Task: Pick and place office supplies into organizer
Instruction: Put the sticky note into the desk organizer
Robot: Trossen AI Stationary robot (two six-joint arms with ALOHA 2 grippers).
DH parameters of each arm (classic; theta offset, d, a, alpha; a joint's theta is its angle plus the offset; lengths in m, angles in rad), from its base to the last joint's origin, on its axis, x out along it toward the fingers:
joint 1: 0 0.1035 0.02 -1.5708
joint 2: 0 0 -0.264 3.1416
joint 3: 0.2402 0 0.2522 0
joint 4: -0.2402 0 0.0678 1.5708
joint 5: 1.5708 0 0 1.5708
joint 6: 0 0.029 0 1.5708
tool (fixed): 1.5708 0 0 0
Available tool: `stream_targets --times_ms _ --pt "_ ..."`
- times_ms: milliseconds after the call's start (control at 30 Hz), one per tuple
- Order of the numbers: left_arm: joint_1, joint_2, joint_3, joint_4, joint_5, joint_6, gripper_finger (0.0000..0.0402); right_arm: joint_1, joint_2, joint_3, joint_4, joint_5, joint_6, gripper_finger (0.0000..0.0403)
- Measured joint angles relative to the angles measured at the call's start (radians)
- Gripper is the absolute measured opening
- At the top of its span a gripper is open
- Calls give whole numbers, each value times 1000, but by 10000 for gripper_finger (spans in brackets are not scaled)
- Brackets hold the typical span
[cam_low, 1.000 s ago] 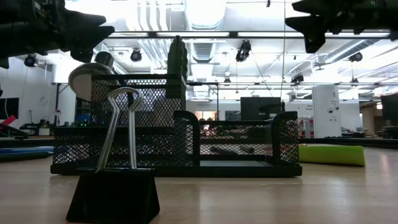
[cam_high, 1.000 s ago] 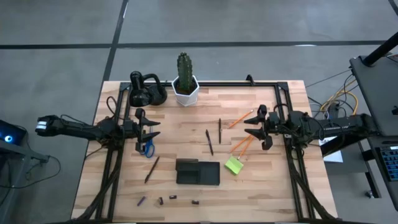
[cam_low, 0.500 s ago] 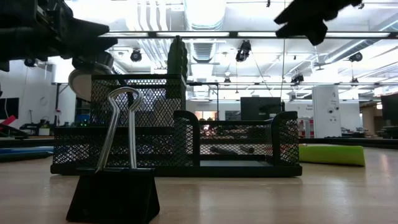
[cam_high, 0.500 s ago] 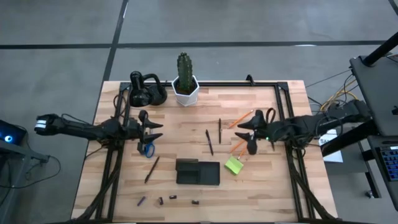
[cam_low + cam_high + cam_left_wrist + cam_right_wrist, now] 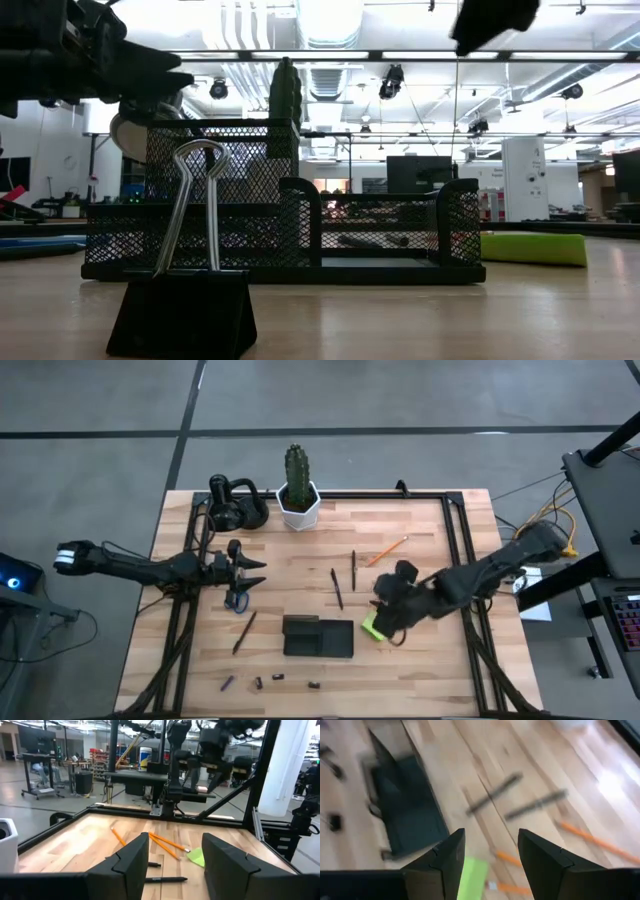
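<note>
Binder clip (image 5: 181, 300) sits right up front on the bench (image 5: 450, 680), then the mesh organizer (image 5: 318, 637) mid-bench. Right hand (image 5: 385, 622), fingers spread, hovers over the green sticky pad (image 5: 372, 625) and orange pencils (image 5: 502, 872); coming down there could shove them. The overhead shows the left hand (image 5: 250, 572), spread above the scissors (image 5: 237, 600).

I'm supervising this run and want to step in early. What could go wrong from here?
The right gripper hangs open over the sticky-note pad, with orange pencils right beside it; closing could catch a pencil too. The left gripper is open over the scissors, which lie flat and may slip.
</note>
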Motion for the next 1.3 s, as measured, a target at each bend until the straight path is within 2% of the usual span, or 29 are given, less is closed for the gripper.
stream_targets --times_ms 167,300,500,867,1033,1167,1300 --pt "0 9 0 -1 0 -1 170 35 178 124 -248 -6 181 171" --pt "0 28 0 -1 0 -27 170 44 288 152 -309 -82 234 171" --pt "0 38 0 0 0 -27 170 43 402 176 -293 -213 304 171" --pt "0 33 0 0 0 -26 170 44 457 215 -262 -250 392 171" --pt "0 32 0 1 0 -26 170 44 457 214 -179 -303 416 171" --pt "0 32 0 0 0 -26 169 49 477 214 -94 -317 393 171" --pt "0 31 0 -1 0 -25 169 48 519 214 -100 -333 383 171"
